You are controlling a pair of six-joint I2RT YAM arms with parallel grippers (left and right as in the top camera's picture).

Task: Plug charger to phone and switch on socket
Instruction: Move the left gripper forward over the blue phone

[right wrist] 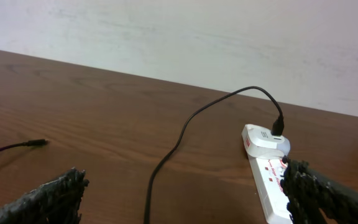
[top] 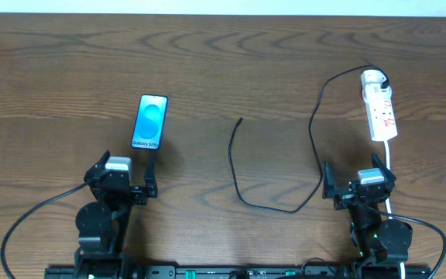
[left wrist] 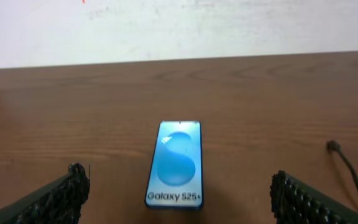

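Observation:
The phone (top: 150,122) lies face up on the table's left half, its blue screen lit, and it shows again in the left wrist view (left wrist: 174,164). My left gripper (top: 122,177) stands open just in front of it, nothing between the fingers (left wrist: 67,196). The charger (top: 242,190) runs as a thin black cable from the socket (top: 380,108) down and round to a free plug tip (top: 241,119) at mid-table. In the right wrist view the socket (right wrist: 267,171) lies ahead on the right and the cable (right wrist: 173,149) crosses the middle. My right gripper (top: 360,184) is open and empty, just in front of the socket's near end.
A white cord (top: 389,167) leaves the socket's near end and passes beside the right arm. Thick black cables (top: 22,225) loop from both arm bases at the front edge. A pale wall (left wrist: 179,28) rises behind the table's far edge.

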